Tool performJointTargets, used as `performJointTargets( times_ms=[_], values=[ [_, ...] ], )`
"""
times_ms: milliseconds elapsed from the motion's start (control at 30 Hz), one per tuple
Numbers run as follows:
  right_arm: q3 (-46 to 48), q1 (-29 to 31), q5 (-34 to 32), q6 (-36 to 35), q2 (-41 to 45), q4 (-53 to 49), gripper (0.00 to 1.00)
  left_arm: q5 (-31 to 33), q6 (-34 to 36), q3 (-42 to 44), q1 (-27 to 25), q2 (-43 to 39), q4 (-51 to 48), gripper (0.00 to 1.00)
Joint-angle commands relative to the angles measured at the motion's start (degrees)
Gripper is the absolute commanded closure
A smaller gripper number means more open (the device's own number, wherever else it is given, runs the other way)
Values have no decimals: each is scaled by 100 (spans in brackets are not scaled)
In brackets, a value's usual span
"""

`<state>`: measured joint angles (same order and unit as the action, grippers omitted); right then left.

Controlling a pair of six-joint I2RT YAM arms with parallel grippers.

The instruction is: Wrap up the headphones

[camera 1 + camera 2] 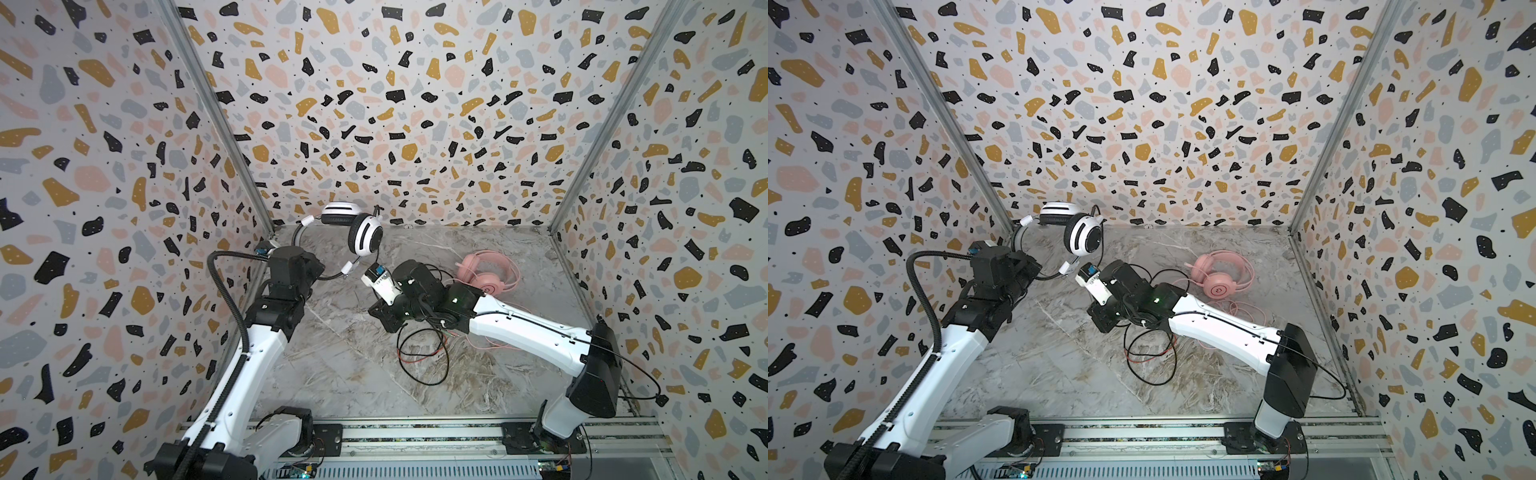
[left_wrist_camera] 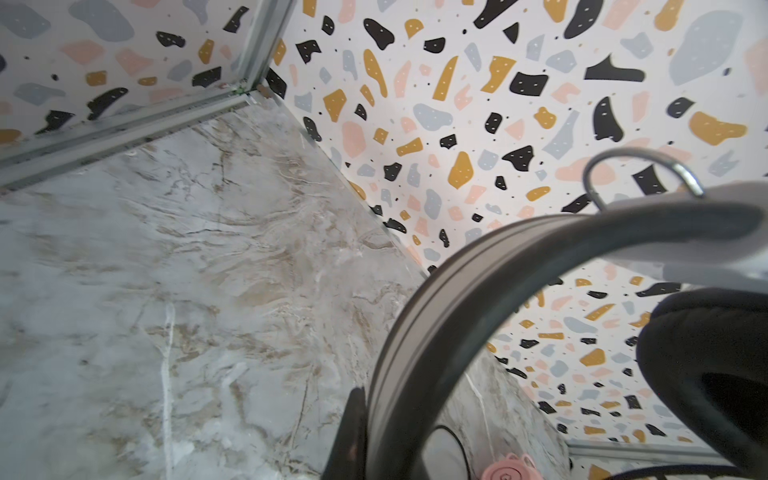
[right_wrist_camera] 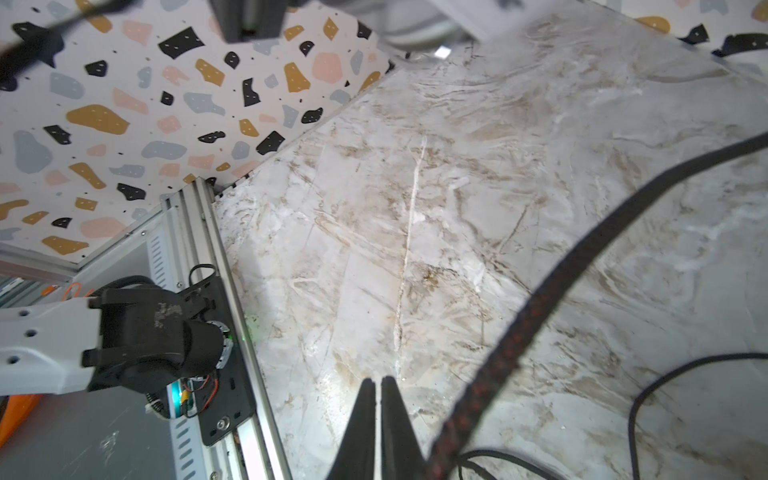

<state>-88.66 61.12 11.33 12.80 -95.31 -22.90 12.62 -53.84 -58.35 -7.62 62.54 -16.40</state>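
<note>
Pinching white headset (image 1: 365, 237) by its band in left gripper (image 2: 374, 424), holding it above worktop (image 1: 332, 374) back-left corner. Leaving pink headset (image 1: 486, 274) near right edge. Holding right gripper (image 3: 378, 386) pressed together beside black cable (image 1: 424, 357), seemingly gripping nothing. Risking cable snagging right arm, yanking headset loose.

No legible text; pink headset (image 1: 1219, 288) logo unreadable.

Layout on the table (image 1: 332, 374), placed from the lying headset (image 1: 490, 286)
Item on the table, right rear part; raised headset (image 1: 365, 237) to its left and farther back, off the surface, near the rear left corner; cable (image 3: 536, 300) loops on the table in front of it, leftward; right arm (image 1: 532, 328) just in front, above those loops; base rail (image 1: 415, 436) well in front, along the table's front edge
</note>
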Motion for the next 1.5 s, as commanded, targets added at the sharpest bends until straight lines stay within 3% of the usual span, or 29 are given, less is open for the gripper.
performJointTargets(
  times_ms=[0,167,367,533,867,1033,1133,1267,1467],
  values=[
    [-458,130,37,-191,-88,-445,92,517,209,-379,-125,229,337,100],
    [-1270,177,-103,-629,-290,-1208,92,881,1381,-823,-480,862,-81,100],
    [-2673,-233,-401,-1251,-602,-2497,91,-317,2480,-740,-643,1119,-159,100],
    [-2635,-1023,-423,-1310,-224,-2607,91,-1094,3401,-542,-837,970,-468,100],
    [-1771,-2382,-197,-1336,403,-2490,91,-2311,4061,-2,-837,113,-471,100],
    [-1585,-2478,-173,-1454,394,-2434,90,-3070,4318,-35,-838,123,-557,100],
    [-1545,-2465,205,-1482,401,-2214,90,-3421,4509,-166,-838,359,-860,100],
    [-1703,-2342,317,-1475,316,-2035,90,-3529,4790,-377,-902,639,-1331,100],
    [-1771,-2473,272,-1360,-58,-1841,90,-4127,4700,-399,-970,450,-1135,100]
  ],
)
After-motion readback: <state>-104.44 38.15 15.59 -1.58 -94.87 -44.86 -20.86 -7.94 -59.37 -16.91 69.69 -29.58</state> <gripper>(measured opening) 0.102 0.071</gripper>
